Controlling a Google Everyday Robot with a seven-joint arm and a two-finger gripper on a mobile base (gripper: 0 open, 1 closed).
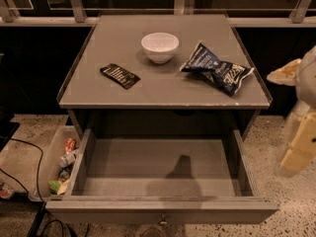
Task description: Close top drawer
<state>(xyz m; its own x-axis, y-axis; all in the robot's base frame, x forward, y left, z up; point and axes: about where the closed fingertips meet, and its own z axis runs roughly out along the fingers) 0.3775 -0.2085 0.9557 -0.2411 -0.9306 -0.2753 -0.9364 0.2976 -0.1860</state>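
Note:
The top drawer (160, 209) of the grey cabinet is pulled fully out toward me. Its inside is empty, with a shadow on the floor of it. The small round knob (163, 221) shows at the centre of its front panel, at the bottom edge of the view. My gripper (297, 149), a cream-coloured blurred shape, hangs at the right edge of the view. It is beside the drawer's right side wall and apart from it, over the speckled floor.
On the cabinet top (163, 90) are a white bowl (160, 47), a dark snack bar (119, 75) and a blue chip bag (217, 72). A plastic bin (57, 167) with snacks stands on the floor left of the drawer. Black cables (29, 157) run at the left.

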